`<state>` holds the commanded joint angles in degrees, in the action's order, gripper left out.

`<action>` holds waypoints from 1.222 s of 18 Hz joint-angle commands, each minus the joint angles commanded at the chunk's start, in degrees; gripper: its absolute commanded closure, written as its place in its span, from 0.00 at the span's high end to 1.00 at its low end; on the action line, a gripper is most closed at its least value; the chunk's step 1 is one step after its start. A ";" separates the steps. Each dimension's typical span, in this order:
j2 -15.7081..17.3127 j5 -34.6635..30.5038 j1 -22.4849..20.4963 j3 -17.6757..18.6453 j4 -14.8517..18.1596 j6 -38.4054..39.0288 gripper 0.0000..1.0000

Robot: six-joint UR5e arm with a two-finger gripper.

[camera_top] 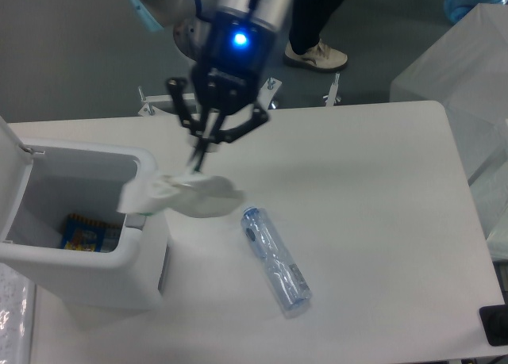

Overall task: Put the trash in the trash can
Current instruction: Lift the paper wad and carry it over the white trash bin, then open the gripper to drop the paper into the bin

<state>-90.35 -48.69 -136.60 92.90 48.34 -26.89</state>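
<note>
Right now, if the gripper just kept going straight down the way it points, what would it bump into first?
Probably the trash can's near rim. The gripper points down, pinching the white wrapper, right at that edge. Depth is hard to judge, so it could meet the table instead.

Black end effector (pixel 198 159), blue light

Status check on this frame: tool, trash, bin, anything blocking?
Tool shut on wrapper, airborne at trash can rim. Lid open. Bottle lying on table. Nothing blocking the opening.
</note>
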 joint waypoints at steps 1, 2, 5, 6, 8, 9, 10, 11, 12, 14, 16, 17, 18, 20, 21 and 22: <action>0.00 -0.17 1.49 0.52 0.00 -0.27 0.04; 0.09 -0.35 2.64 1.83 -0.09 -0.88 0.04; 1.05 -0.44 5.63 5.88 -0.09 -4.65 0.04; 1.23 -0.44 6.51 6.67 0.00 -4.75 0.04; 1.58 -0.44 8.09 8.08 -0.09 -4.84 0.04; 1.58 -0.44 8.28 8.09 -0.09 -4.84 0.04; 1.32 -0.44 8.45 8.00 -0.09 -4.84 0.04; 1.06 -0.44 8.45 8.09 -0.09 -4.84 0.04; 0.97 -0.44 8.45 8.43 -0.09 -4.84 0.05; 0.44 -0.53 8.45 8.61 -0.17 -4.93 0.23; 0.09 -0.53 8.45 8.61 -0.26 -5.01 0.58; 0.09 -0.53 8.45 8.35 -0.26 -5.10 0.64; 0.09 -0.53 8.37 8.26 -0.26 -5.10 0.67; -0.17 -0.70 8.37 7.74 -0.26 -5.10 0.82; -0.52 -1.14 8.37 7.30 -0.35 -5.10 0.91; -0.62 -1.93 8.28 7.21 -0.35 -5.02 0.93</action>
<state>-90.97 -50.62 -128.32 100.11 47.99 -31.91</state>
